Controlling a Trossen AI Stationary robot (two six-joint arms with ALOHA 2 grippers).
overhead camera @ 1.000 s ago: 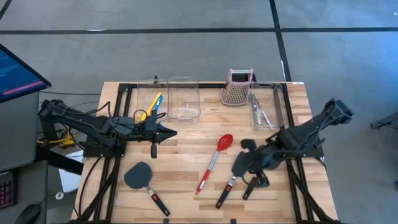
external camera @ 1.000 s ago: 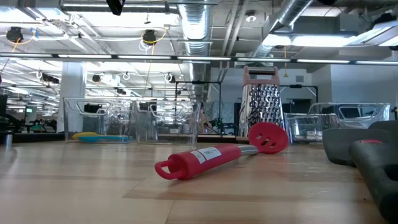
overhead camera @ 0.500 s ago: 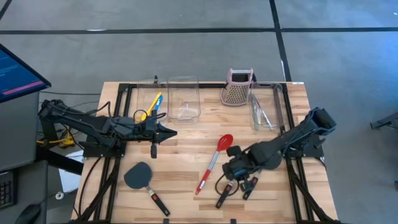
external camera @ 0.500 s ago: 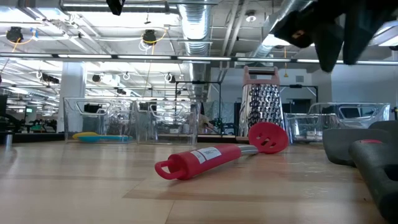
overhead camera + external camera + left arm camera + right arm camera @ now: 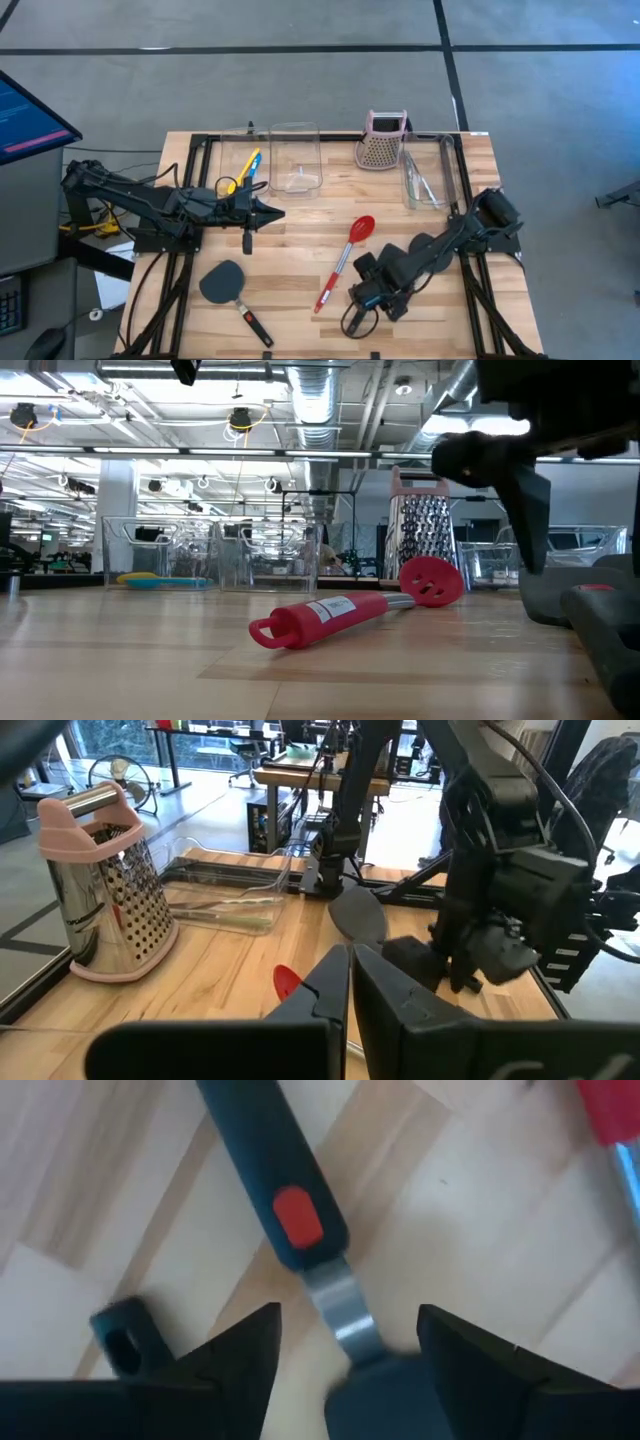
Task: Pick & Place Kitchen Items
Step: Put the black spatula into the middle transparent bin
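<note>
My right gripper (image 5: 345,1348) points down, open, low over a black spatula near the table's front right. Its fingers stand on either side of the spatula's metal neck (image 5: 338,1302), just below the black handle with a red spot (image 5: 292,1215). In the high view this gripper (image 5: 368,298) hides most of that spatula. A second handle's end (image 5: 124,1342) lies beside it. The red spoon (image 5: 345,262) lies flat to the gripper's left. Another black spatula (image 5: 222,283) lies at the front left. My left gripper (image 5: 268,212) waits shut above the table's left middle.
At the far edge stand three clear bins: one with yellow and blue spoons (image 5: 246,164), a bare one (image 5: 295,158), and one with the tongs (image 5: 424,182). The pink-topped grater (image 5: 383,140) stands between the last two. Bare wood lies around the red spoon.
My right gripper has come down toward the table and gone toward its near edge and left, to just over the spatulas. It has tipped to point down, rolled about its own line, and opened. Nothing on the table has moved.
</note>
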